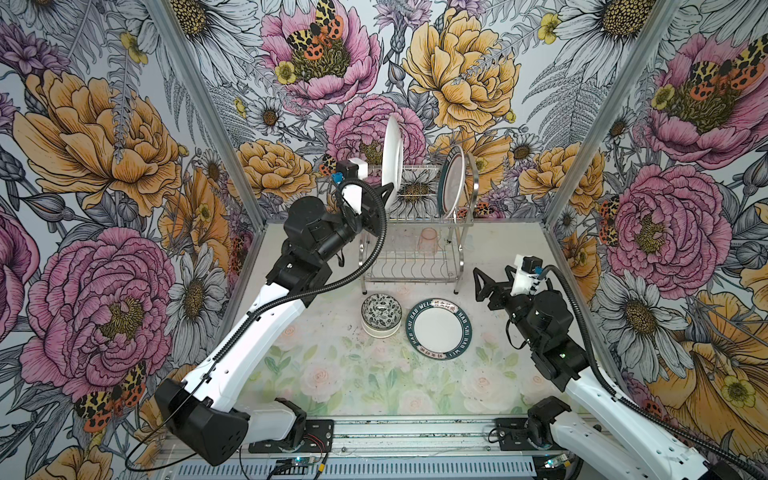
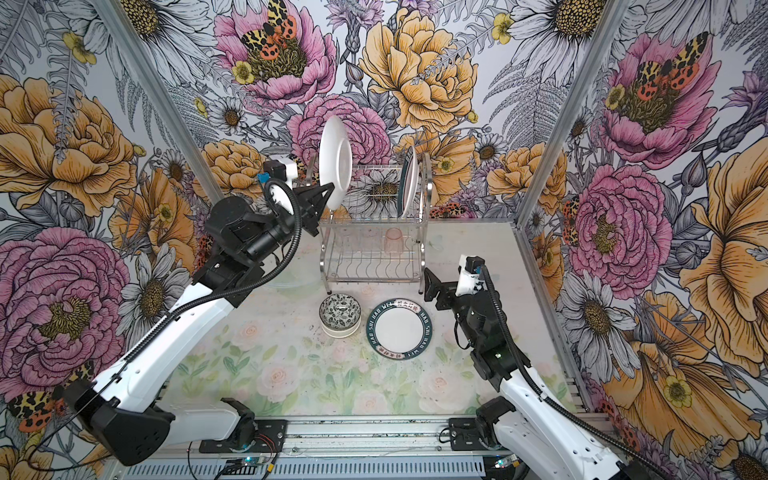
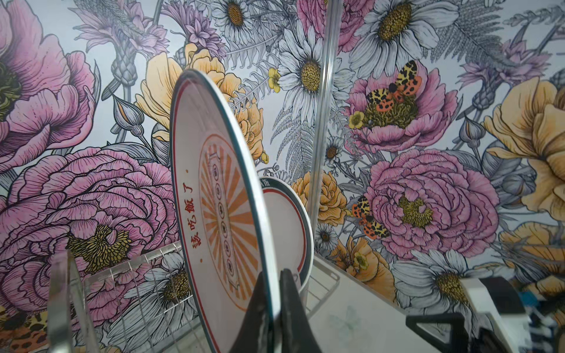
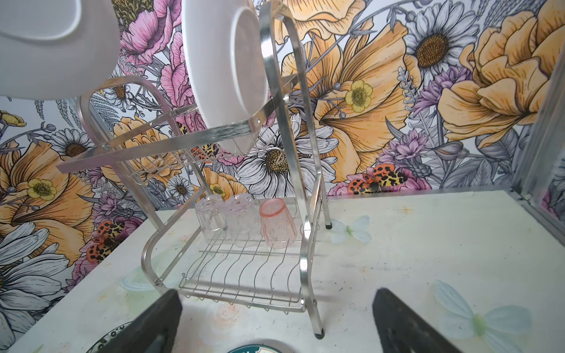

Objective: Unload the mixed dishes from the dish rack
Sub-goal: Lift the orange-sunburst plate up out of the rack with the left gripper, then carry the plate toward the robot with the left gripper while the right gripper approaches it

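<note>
Our left gripper [image 3: 272,273] is clamped on the lower rim of the sunburst plate [image 1: 392,149], which stands on edge above the left end of the dish rack [image 1: 471,187]; a patterned bowl stack and a green-rimmed plate lie nearer and below; our right gripper [image 1: 491,284] gapes wide and empty, right of the rack

White-shelled arms [image 1: 249,345], black joints [image 1: 311,220], ribbed black cables [image 1: 381,232]
</note>
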Available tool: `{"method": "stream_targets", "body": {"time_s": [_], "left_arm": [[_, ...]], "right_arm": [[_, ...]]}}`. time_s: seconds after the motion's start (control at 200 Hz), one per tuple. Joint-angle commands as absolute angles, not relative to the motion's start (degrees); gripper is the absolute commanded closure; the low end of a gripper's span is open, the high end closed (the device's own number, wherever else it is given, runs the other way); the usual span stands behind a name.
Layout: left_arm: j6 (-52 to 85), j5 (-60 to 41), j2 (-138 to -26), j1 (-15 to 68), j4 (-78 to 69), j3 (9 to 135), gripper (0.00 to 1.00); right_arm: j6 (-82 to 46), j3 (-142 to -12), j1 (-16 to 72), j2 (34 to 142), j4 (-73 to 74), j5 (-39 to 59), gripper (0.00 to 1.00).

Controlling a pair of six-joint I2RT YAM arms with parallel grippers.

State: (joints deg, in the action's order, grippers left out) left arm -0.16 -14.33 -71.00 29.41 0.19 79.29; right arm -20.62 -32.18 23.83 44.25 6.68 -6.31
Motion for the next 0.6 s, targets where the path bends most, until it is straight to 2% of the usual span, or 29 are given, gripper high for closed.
{"method": "stream_targets", "body": {"time_s": [0.0, 0.39, 0.595], "left_arm": [[-8.67, -15.77, -63.57, 29.66, 5.21, 76.65, 1.00], [-31.60, -10.39, -44.16, 36.42, 14.76, 57.22, 1.00], [-38.44, 4.56, -36.39, 43.84, 15.71, 48.14, 1.00]], "right_arm": [[-23.64, -35.60, 24.17, 45.21, 2.93, -4.11, 0.00], [-33.60, -39.61, 23.82, 46.25, -2.89, 4.23, 0.00], [-37.38, -42.40, 23.57, 46.23, -7.36, 7.97, 0.00]]}}
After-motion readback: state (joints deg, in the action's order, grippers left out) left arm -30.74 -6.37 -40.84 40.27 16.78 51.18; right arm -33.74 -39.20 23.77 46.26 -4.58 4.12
